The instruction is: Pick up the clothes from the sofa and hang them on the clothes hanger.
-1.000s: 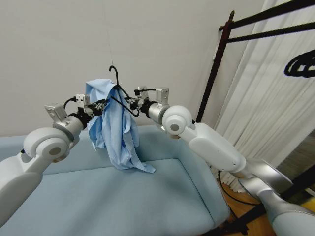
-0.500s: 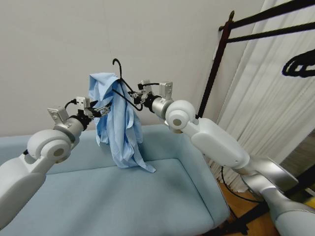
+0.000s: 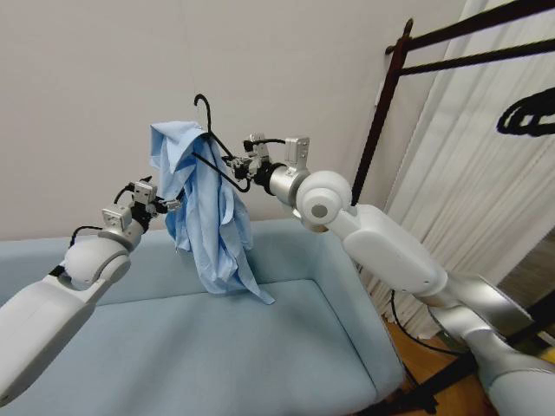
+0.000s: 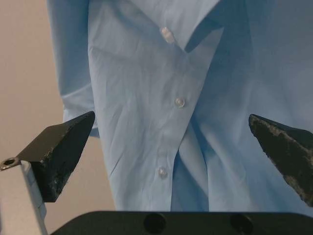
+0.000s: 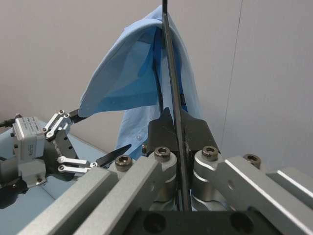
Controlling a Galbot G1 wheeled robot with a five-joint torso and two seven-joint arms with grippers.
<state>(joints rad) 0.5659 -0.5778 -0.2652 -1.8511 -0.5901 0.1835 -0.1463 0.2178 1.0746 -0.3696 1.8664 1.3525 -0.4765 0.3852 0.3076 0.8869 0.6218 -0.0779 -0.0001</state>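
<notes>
Above the sofa (image 3: 173,347), right gripper (image 3: 237,165) outstretched with hanger (image 3: 222,149).

Left hand (image 4: 171,117) gapes wide, blue shirt (image 4: 142,68) hanging seemingly just beyond it

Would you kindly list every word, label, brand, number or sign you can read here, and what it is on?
None can be read. The blue shirt, black hanger, sofa and clothes rack show no lettering; neither does the right end effector, shut on the hanger; the open left end effector beside the shirt has lettering too small to read surely.

Even, soft indoor light, faint shadows
</notes>
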